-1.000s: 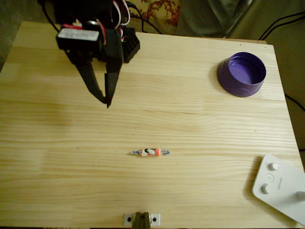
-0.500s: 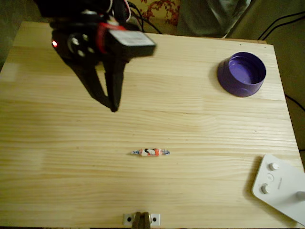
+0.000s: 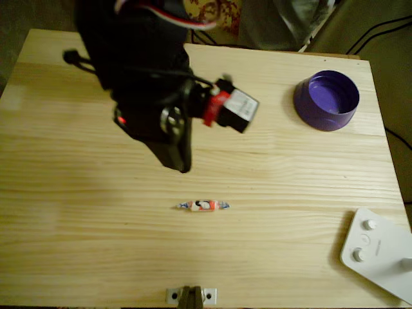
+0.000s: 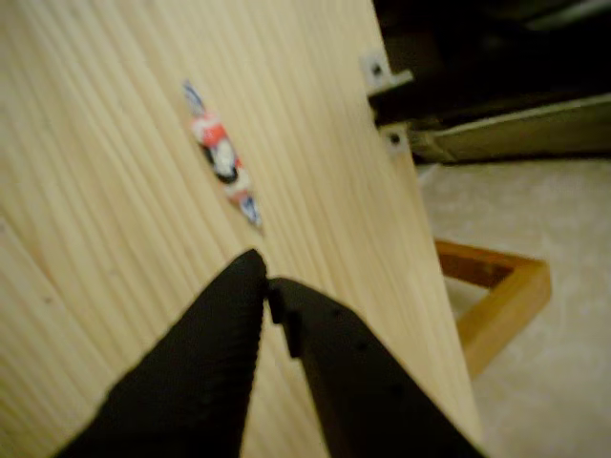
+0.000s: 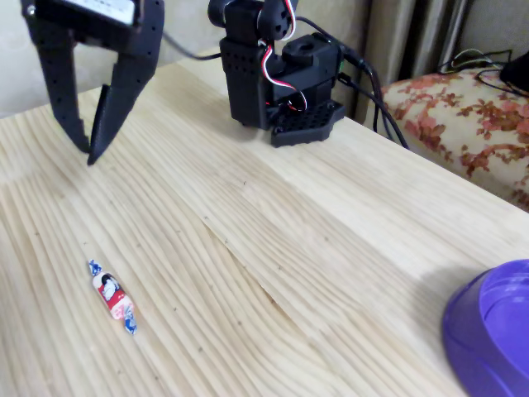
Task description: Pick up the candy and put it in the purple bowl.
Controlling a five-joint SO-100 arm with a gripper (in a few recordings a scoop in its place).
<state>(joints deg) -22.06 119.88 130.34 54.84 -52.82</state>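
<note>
Just ahead of the claw [image 4: 265,283], flat on the bare table [image 3: 77,244]: the candy [image 4: 221,154]. Tips nearly touching. Probably light, crinkly, slippery; best pinched across the firm middle, not the twisted ends.

- The gripper [image 5: 86,147] hangs above the wooden table [image 3: 270,187] with its fingertips nearly touching; open air lies beneath the fingers in the fixed view.
- Just ahead of the fingertips in the wrist view, the candy [image 4: 221,154] lies flat on bare wood, with nothing between it and the tips.
- All around the candy [image 3: 203,205] the boards are free in the overhead view.
- The purple bowl [image 3: 326,100] stands well apart from the fingers, near a table corner, with open wood between.
- A white device with round buttons [image 3: 376,252] occupies another corner, far from the fingers.
- The arm's black base [image 5: 279,78] stands behind the fingers.
</note>
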